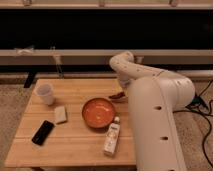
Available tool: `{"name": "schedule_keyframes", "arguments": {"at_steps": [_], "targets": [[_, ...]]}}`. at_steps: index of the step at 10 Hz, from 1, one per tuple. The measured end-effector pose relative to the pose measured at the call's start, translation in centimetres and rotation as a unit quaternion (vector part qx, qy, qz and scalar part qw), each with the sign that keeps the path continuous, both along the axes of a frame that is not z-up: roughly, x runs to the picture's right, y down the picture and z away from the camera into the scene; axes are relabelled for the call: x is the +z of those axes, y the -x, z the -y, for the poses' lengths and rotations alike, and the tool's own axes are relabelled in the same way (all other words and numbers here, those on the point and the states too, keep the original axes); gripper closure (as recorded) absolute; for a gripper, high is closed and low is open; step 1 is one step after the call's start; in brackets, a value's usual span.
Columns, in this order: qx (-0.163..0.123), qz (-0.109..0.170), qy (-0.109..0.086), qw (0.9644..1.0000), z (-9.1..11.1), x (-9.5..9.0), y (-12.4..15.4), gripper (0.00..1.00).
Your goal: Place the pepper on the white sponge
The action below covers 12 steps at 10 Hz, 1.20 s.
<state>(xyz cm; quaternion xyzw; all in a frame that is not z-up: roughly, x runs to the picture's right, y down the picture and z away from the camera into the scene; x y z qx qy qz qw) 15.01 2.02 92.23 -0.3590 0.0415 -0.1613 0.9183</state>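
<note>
Pincer (121, 89) at pepper (118, 95) (beside orange bowl (98, 113))

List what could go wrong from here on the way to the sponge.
1. The gripper holds the pepper. An off-centre grasp could nudge the pepper away.
2. The bowl lies between the pepper and the sponge. A low carry might clip it or drop the pepper inside.
3. The sponge is small, so the pepper may roll off it.
</note>
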Motion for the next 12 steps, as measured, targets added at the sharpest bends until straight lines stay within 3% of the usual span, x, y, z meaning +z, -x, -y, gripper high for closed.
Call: {"name": "schedule_keyframes", "arguments": {"at_steps": [3,6,9,12], "targets": [[-0.016,0.015,-0.030,0.9993,3.4,-2.2,0.8,1.00],[-0.050,0.088,-0.037,0.9941,5.3,-2.4,6.1,1.00],[-0.093,0.168,-0.023,0.9810,4.8,-2.9,12.3,1.00],[-0.120,0.235,-0.011,0.9644,3.0,-3.7,18.5,1.00]]}}
